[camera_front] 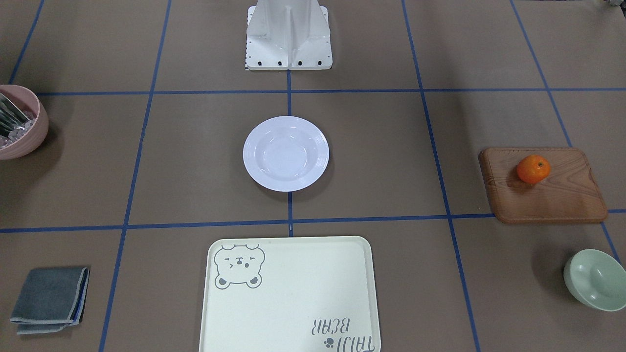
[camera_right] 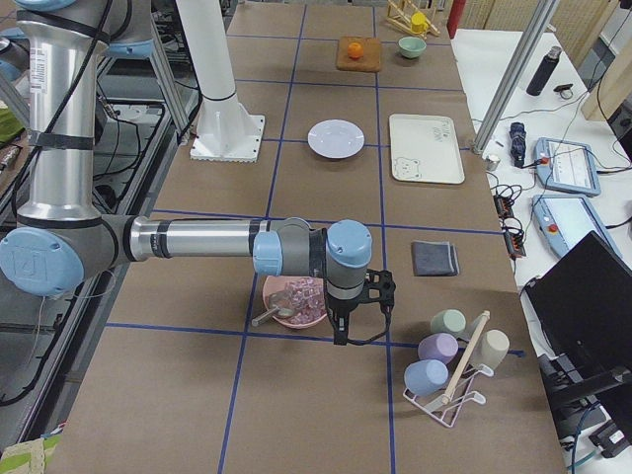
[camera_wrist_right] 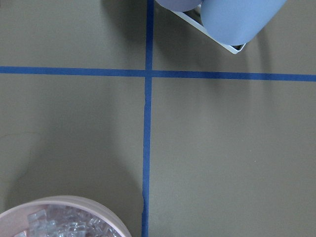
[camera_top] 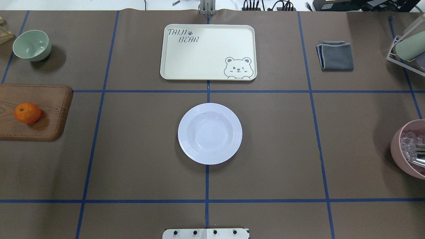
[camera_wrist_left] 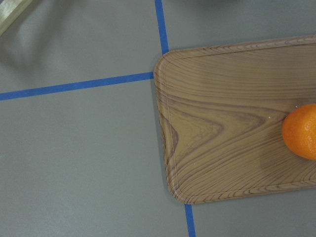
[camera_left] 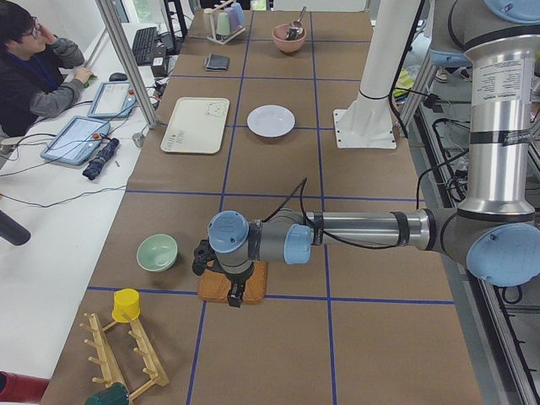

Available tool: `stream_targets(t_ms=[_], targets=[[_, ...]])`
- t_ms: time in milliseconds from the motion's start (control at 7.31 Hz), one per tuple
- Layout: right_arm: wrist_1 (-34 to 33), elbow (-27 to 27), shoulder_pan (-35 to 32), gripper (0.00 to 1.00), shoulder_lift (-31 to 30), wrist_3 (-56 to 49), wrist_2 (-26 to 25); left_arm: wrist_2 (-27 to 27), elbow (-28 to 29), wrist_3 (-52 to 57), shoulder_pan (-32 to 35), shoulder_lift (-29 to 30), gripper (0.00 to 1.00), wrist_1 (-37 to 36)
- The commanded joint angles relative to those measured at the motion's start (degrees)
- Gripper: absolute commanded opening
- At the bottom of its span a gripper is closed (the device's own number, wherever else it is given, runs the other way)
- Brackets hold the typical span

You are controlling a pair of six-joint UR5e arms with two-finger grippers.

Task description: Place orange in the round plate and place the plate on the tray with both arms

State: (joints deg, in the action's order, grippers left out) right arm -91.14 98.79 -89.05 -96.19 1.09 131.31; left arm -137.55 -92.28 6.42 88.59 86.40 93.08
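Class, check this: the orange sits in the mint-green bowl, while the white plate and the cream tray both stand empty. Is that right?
Not quite. The orange lies on the wooden board, not in the mint-green bowl, which is empty, as the overhead exterior view shows. The white plate and the cream tray both stand empty.

Left arm [camera_left: 363, 229] and right arm [camera_right: 197, 240], each outstretched level, well apart.

Brown table [camera_top: 132, 149] with blue tape grid [camera_top: 265, 91], white desk [camera_left: 34, 270] alongside
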Motion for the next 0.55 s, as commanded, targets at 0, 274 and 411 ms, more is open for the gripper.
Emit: stream_targets(t_ms=[0,274,411], targets=[[0.0,0.3,0.0,1.00,0.0,0.1,0.0,0.0,-0.2,0.0,-0.1,0.0,1.00,0.6],[0.0,2.7,0.0,1.00,0.1,0.1,0.3,0.1,-0.7,0.0,-0.1,0.2,1.00,1.2],[0.0,2.8,0.5,1.00,0.8,0.0,0.2,0.2,-1.0,0.1,-0.2,0.2,1.00,1.2]])
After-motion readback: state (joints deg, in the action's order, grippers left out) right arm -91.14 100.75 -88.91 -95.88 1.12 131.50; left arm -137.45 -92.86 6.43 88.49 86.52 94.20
